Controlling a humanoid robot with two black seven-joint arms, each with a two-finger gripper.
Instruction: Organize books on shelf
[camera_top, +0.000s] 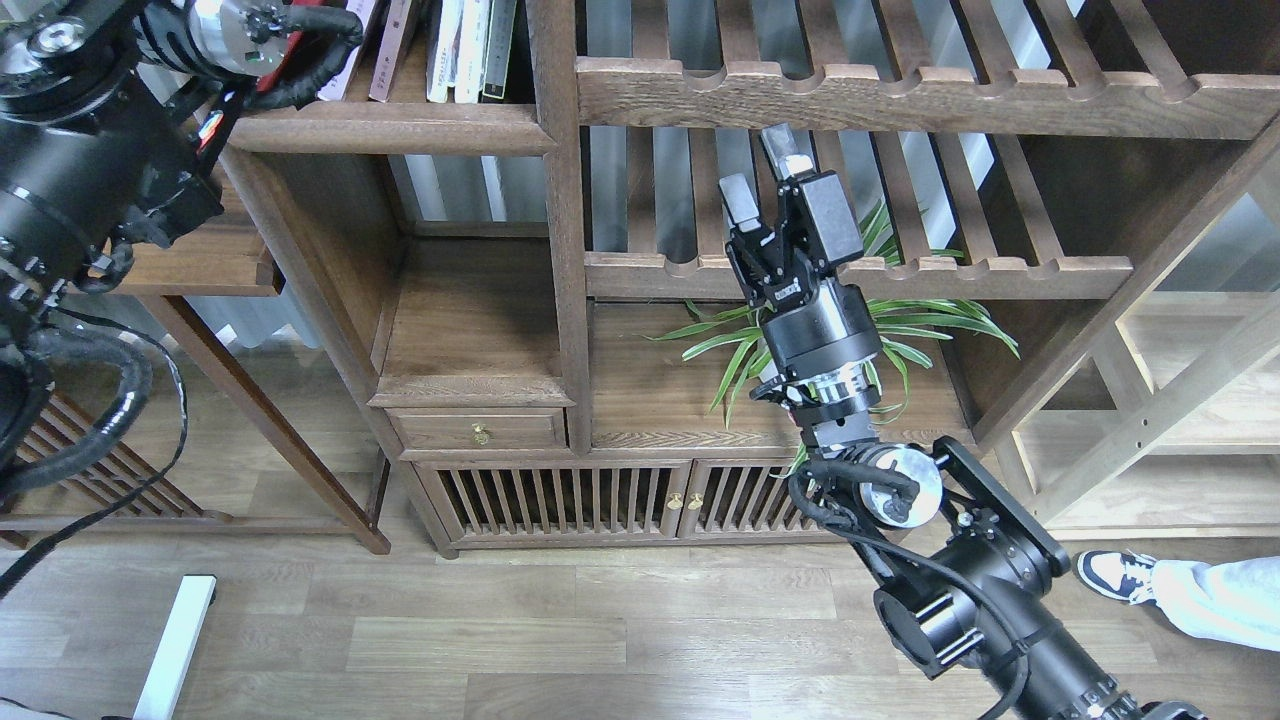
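1. My right gripper (762, 172) stands raised at centre frame, its two fingers spread apart with nothing between them, in front of a slatted rack (860, 265) with a scalloped front rail.
2. My left arm (90, 150) comes in at ten o'clock and runs up toward the top edge; its far end passes out of the picture, so its gripper is not visible.
3. The shelf (400, 128), a solid dark-brown board with a rounded front edge, lies between nine and ten o'clock from my right gripper, well apart from it.
4. On that shelf several books (440, 50) stand leaning slightly, their upper parts cut off by the frame: a pale lavender book (395, 60), then white-spined ones just beside it toward three o'clock. A sliver of red cover (290, 45) shows behind my left arm's cable.
5. A spider plant (930, 320) spreads green leaves behind my right wrist, on the cabinet top below the rack.
6. At four o'clock, low on the wooden floor (600, 640), a person's sneaker (1115, 572) and pale trouser leg enter from the right edge.
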